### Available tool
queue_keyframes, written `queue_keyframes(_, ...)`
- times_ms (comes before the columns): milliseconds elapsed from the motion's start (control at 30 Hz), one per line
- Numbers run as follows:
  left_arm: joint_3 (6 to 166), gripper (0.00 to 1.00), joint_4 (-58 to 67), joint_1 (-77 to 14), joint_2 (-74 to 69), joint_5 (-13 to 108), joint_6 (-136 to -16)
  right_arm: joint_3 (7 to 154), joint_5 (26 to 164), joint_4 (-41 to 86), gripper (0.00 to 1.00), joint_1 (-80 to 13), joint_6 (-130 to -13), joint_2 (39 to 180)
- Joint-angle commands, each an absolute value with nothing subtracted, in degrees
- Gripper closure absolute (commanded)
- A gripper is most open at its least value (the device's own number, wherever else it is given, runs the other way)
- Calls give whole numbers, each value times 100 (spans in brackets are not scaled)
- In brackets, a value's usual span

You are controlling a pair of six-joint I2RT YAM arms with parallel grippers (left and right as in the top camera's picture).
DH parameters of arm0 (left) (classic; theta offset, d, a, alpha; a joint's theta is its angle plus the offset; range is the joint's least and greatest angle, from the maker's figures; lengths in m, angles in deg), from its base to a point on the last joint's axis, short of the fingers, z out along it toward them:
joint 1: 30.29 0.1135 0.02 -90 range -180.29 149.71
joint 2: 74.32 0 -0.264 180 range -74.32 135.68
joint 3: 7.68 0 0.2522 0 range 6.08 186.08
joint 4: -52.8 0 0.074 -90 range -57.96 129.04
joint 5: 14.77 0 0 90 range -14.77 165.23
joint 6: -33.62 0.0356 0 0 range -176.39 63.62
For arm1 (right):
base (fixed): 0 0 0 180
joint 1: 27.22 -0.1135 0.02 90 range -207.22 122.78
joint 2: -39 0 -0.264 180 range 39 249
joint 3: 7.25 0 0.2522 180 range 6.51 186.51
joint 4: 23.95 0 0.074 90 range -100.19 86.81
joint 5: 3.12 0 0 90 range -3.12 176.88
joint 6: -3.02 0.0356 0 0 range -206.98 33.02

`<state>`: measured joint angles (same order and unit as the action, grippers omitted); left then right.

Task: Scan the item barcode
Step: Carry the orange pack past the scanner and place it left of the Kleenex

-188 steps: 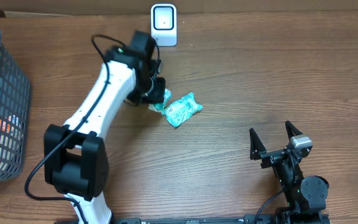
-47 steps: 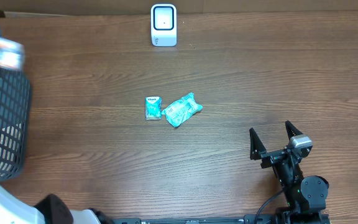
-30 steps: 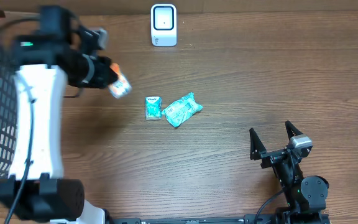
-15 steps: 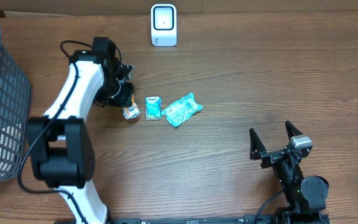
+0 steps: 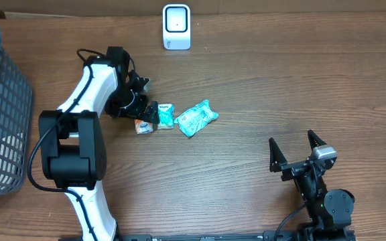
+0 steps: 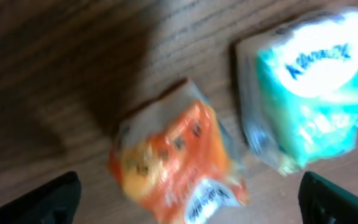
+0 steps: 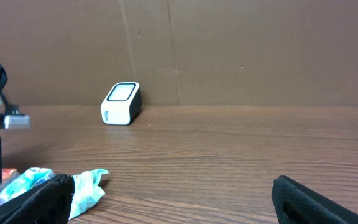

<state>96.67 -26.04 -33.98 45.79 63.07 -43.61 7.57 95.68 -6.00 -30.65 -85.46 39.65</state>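
overhead to wrists: orange packet lies loose, scanner waits at 12 o'clock

overhead: the left gripper hovers low over a small row of goods just toward 10 o'clock from the table's middle. the orange snack packet lies on the wood at about 8 o'clock of the teal tissue pack, close beside it. the crumpled teal pouch sits at 3 o'clock of that pack. the barcode scanner stands at the 12 o'clock edge, well apart from all three, so i judge nothing is being presented to it now. the grey wire basket fills the 9 o'clock side. the right gripper is parked at 5 o'clock, jaws wide and empty, clear of the working arm.

left wrist: the view is blurred, but the orange packet fills the middle and lies on the wood with the tissue pack at its 2 o'clock. the two dark fingertips sit in the far lower corners, so the jaws stand wide and grip nothing. the placement reads as lining items up near the scanner.

right wrist: the scanner stands at 11 o'clock by the back wall, its face tilted upward. the pouch and tissue pack lie low at 8 o'clock. this gripper's own fingertips are spread wide. a barcode cannot be made out on any item.
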Motion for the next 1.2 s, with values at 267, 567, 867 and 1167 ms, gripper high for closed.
queue_keyframes(267,13881,1,-4785,-3288,4490,6134,-5889,698,9596,-622,0,-3075,-8524,3923)
queue_keyframes(567,16350,0,-5778,-3275,4147,5404,-5985,698,9599,-622,0,-3075,-8524,3923)
queue_keyframes(867,16217,4,-5778,-3242,2649,7408,-6431,698,9599,-622,0,-3075,-8524,3923)
queue_keyframes(1167,15236,0,-5775,-1677,1530,8457,-7712,698,9596,-622,0,-3075,-8524,3923)
